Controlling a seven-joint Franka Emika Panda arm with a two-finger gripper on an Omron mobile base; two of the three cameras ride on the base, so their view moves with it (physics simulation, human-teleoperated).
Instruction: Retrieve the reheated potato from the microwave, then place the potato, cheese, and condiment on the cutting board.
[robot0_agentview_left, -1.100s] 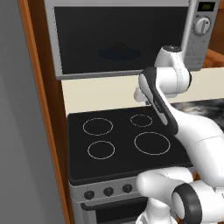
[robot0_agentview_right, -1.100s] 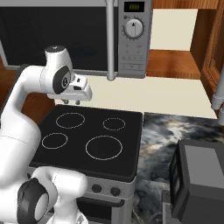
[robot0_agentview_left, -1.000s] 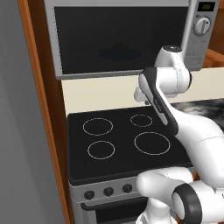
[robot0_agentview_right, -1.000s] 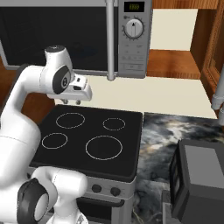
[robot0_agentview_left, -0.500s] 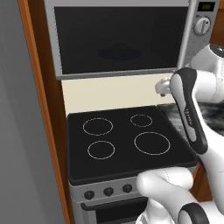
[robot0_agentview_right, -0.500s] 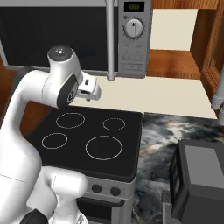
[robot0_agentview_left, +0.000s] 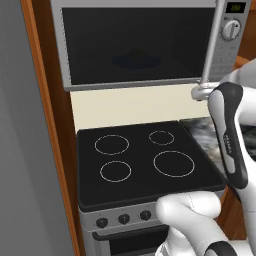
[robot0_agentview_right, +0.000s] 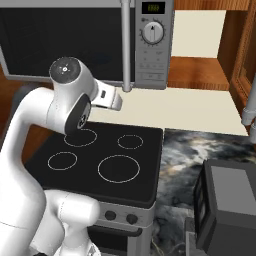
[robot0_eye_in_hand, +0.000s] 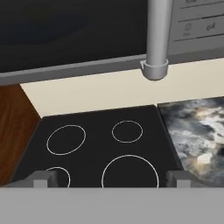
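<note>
From left to right, the scene reads as a wooden cabinet side (robot0_agentview_left: 42, 125), then the black cooktop (robot0_agentview_left: 145, 162) with four ring burners, then a strip of dark marbled table (robot0_agentview_right: 192, 160) with a dark boxy appliance (robot0_agentview_right: 227, 210) at its right end. Above the cooktop hangs the microwave (robot0_agentview_left: 135, 42), its dark glass door closed. A vague rounded shape is faintly visible behind the glass, which may be the potato on its plate, but it is too dim to confirm. The thick vertical door handle (robot0_eye_in_hand: 158, 37) runs down the right edge of the door, with the white knob (robot0_agentview_right: 152, 32) and small display beside it. The hand (robot0_eye_in_hand: 109, 178) sits just below and in front of the handle's lower end, its fingers (robot0_eye_in_hand: 41, 177) spread wide with nothing between them and not yet touching the handle. The handle is judged a rigid, smooth metal bar, likely slippery, so a firm grip around its lower shaft, above the end cap, would serve best; the door should swing on a stiff hinge and will need a steady pull along its arc. The potato, once reached, is judged light, firm and rough-skinned, and best pinched across its middle. The cheese, condiment and cutting board cannot be located.
</note>
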